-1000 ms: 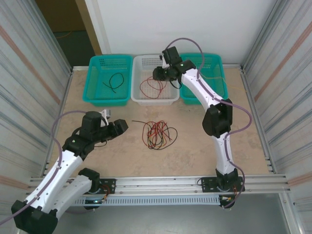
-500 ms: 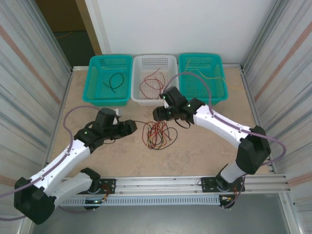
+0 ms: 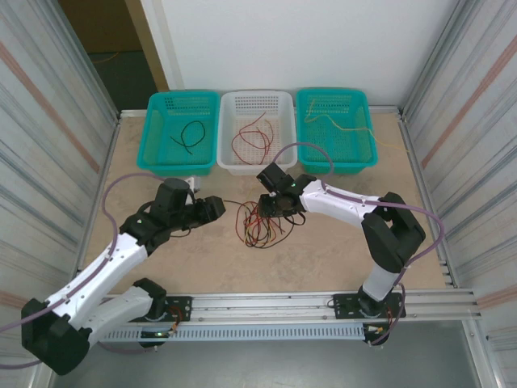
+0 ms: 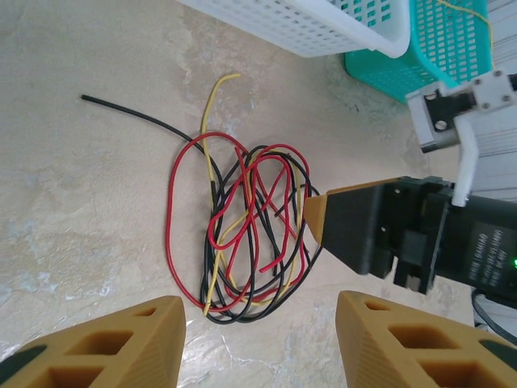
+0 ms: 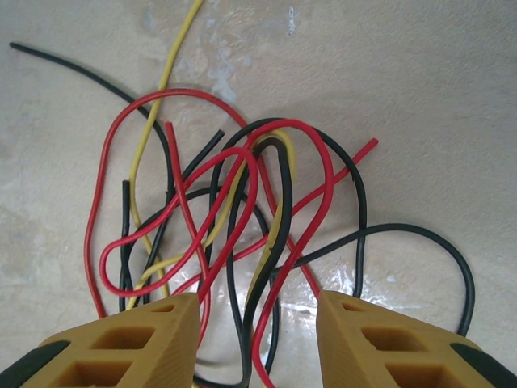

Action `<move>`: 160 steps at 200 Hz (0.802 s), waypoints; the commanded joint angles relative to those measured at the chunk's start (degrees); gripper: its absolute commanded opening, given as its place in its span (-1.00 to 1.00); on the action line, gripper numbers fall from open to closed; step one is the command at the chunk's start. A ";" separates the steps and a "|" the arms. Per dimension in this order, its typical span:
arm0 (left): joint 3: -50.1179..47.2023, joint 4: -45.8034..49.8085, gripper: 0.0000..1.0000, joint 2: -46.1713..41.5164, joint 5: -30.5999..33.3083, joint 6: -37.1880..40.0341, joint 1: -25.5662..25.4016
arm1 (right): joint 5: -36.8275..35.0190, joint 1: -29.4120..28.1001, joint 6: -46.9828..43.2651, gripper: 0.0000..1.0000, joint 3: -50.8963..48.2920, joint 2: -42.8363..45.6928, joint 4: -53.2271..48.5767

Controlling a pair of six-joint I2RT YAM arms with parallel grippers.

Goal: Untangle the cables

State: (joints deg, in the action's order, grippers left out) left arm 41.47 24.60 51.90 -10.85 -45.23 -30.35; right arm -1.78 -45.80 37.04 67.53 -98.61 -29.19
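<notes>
A tangle of thin red, black and yellow cables [image 3: 262, 223] lies on the tabletop in the middle. My right gripper [image 3: 262, 208] hovers low over the tangle's upper edge, open. In the right wrist view several strands of the cables [image 5: 242, 218] run between its fingers [image 5: 121, 347], and the gripper [image 5: 258, 311] holds none of them. My left gripper [image 3: 216, 208] stands open just left of the tangle. The left wrist view has the cables [image 4: 242, 234] ahead of the left gripper [image 4: 258, 323], with the right gripper's fingertip [image 4: 317, 218] at the tangle's right edge.
Three baskets line the back edge. The left teal basket [image 3: 178, 167] holds a black cable [image 3: 191, 135], the white basket [image 3: 257, 166] holds red cables [image 3: 252, 142], and the right teal basket [image 3: 331, 92] holds a yellow cable [image 3: 343, 123]. Metal walls flank the table.
My right arm swung from the white basket down to the tangle. My left gripper moved right, closer to the tangle.
</notes>
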 commanded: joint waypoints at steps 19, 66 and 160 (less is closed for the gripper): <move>0.70 6.65 0.07 -4.83 1.83 2.42 4.77 | -1.36 -0.59 2.06 -0.39 0.73 -1.22 -0.25; 3.89 8.88 0.04 -4.19 -1.86 4.33 11.73 | -2.59 -1.11 1.42 -0.92 1.18 -0.14 -1.44; 3.37 9.77 0.01 -4.83 -4.29 4.98 13.82 | -5.38 -4.68 1.25 -0.04 6.24 0.26 -4.52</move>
State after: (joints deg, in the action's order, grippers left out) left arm 44.80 33.28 48.05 -13.80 -41.21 -17.17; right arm -5.61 -49.30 38.37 71.22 -99.07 -31.79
